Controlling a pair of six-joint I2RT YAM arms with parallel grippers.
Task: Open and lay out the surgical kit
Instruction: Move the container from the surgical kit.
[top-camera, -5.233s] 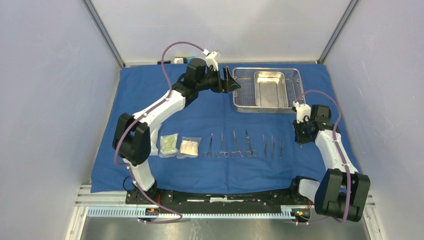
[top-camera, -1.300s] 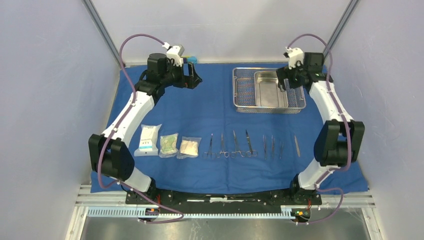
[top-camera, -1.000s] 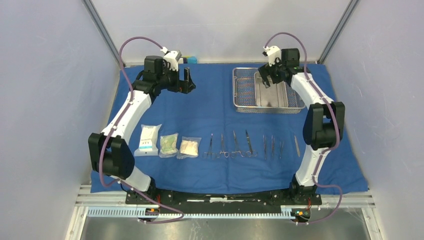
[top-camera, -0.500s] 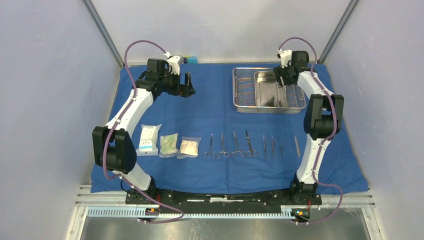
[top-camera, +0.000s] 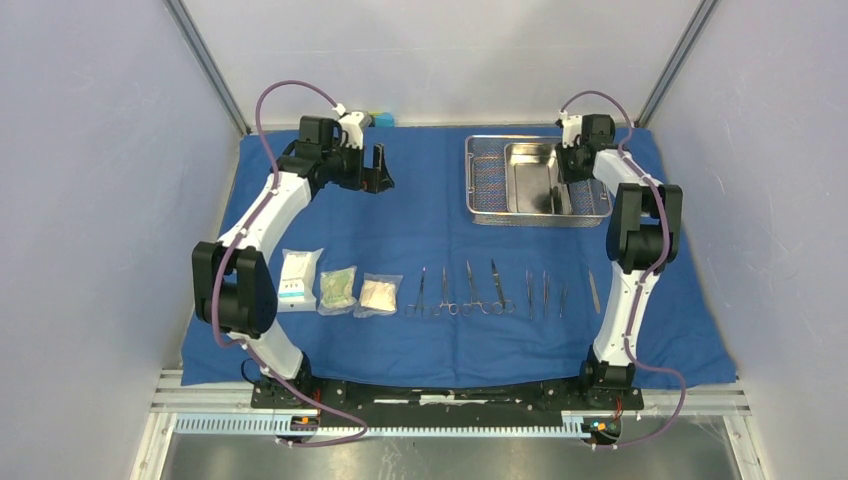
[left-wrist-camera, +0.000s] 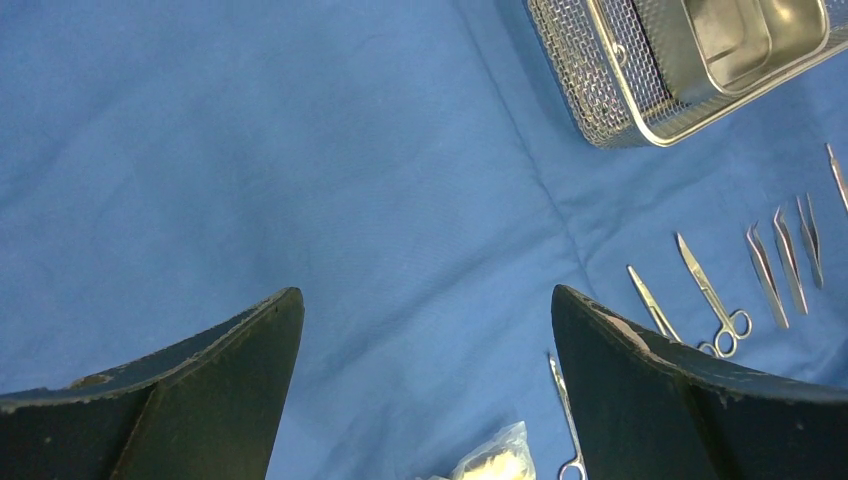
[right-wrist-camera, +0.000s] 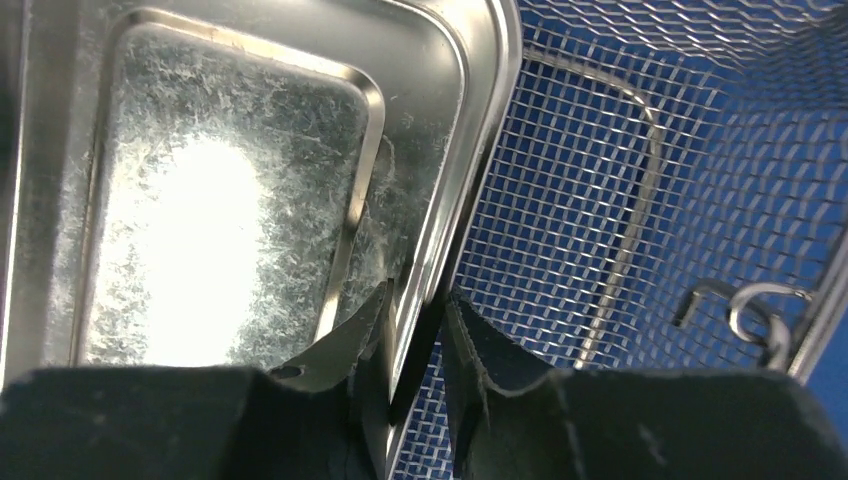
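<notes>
At far right | right pincer (right-wrist-camera: 415, 310) clamps inner pan (right-wrist-camera: 230, 200) rim inside mesh tray (right-wrist-camera: 600, 200) | left pincer (left-wrist-camera: 425, 293) wide above cloth (left-wrist-camera: 250, 150)

Three plain walls close in this spot: a left wall (top-camera: 90, 200), a back wall (top-camera: 440, 55) and a right wall (top-camera: 775, 200). All three are smooth and pale grey with a little purple in them. In each back corner a thin metal post runs up where two walls meet, one on the left (top-camera: 205, 65) and one on the right (top-camera: 678, 60). From above, both posts seem to lean outward as they rise. The light is soft and even, and the back wall looks the brightest. At the near edge of the table, a long silver rail (top-camera: 440, 426) with many small slots runs from side to side. In front of it lies a dull grey metal surface (top-camera: 450, 462).
</notes>
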